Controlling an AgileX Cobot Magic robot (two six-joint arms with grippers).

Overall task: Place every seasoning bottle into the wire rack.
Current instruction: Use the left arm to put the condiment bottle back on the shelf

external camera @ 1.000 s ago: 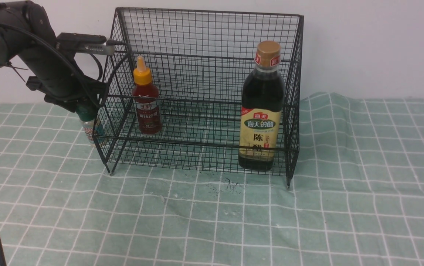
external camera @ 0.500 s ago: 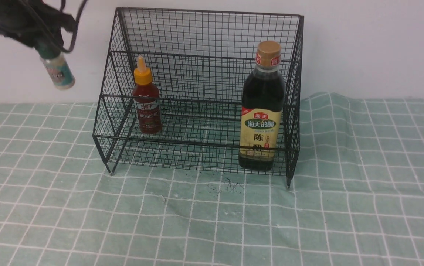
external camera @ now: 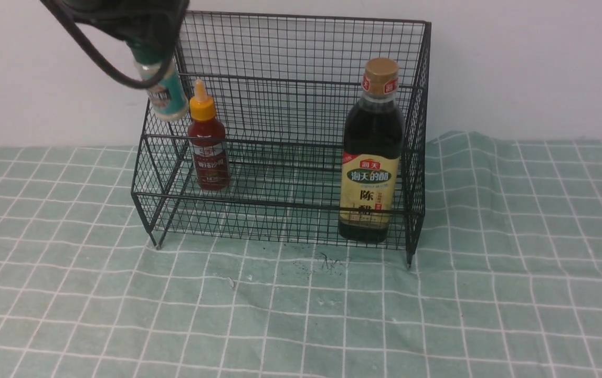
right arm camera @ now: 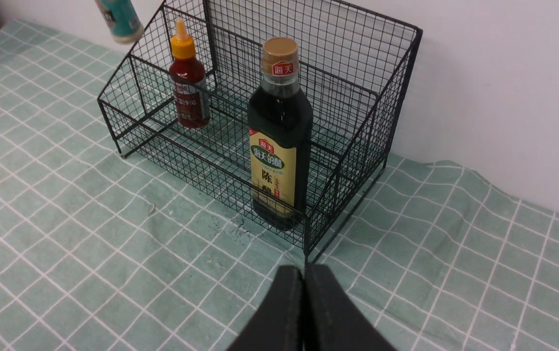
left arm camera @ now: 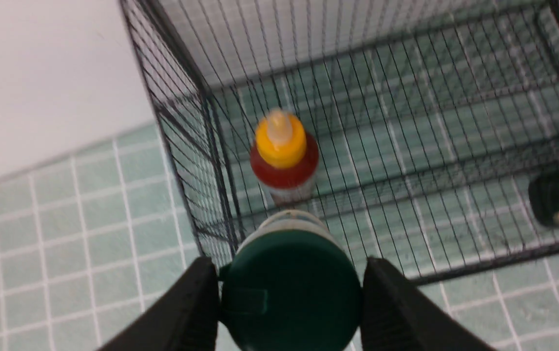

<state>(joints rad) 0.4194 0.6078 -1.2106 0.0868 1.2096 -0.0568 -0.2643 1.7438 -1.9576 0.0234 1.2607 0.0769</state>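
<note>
While aloft, shaker [external camera: 167,100] over rack [external camera: 280,215] edge, near red bottle [external camera: 209,152].

White wall [external camera: 542,63], green checked tablecloth [external camera: 489,315]

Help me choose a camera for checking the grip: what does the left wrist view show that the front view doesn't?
Only the left wrist view: the left fingers pressed against both sides of the green cap. Only the front view: the labelled body of the shaker, in the air by the upper left corner of the wire rack, the rack's legs, and the vinegar bottle at full height. Both: the red sauce bottle standing inside the rack, and the checked cloth; the wrist view catches only a sliver of the vinegar bottle.
</note>
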